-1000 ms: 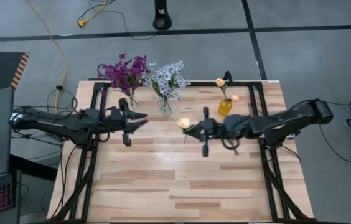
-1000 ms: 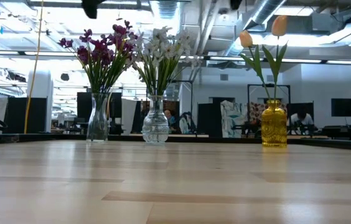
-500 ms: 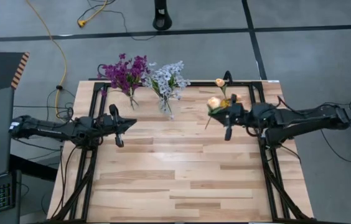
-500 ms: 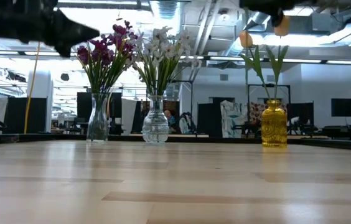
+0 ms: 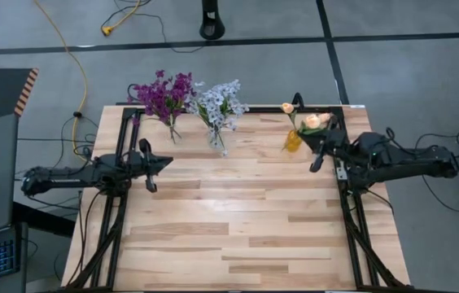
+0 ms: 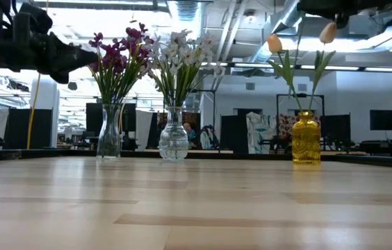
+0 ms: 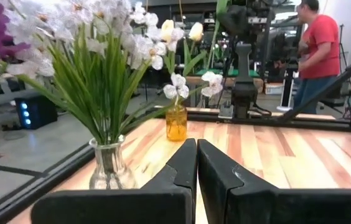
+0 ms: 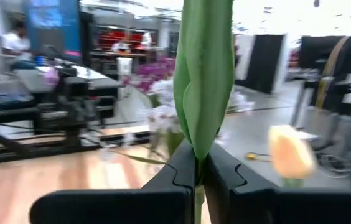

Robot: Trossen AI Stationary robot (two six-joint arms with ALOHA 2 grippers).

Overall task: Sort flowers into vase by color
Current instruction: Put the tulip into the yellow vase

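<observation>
Peach-cream bud stem [image 8: 204,81] is sitting pinched in the right gripper [image 5: 317,156], its bloom [image 5: 312,122] hanging over the yellow vase [image 6: 306,137] at the bench's [image 5: 238,236] far right; left gripper [image 5: 150,163] is hovering clenched and empty near the bench's left edge, beside the purple flowers [image 5: 163,93] and blue-white flowers [image 5: 220,102].

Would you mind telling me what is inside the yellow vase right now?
The yellow vase holds green stems topped by two peach buds. The right gripper grips another peach flower above it; its stem end cannot be seen.
</observation>
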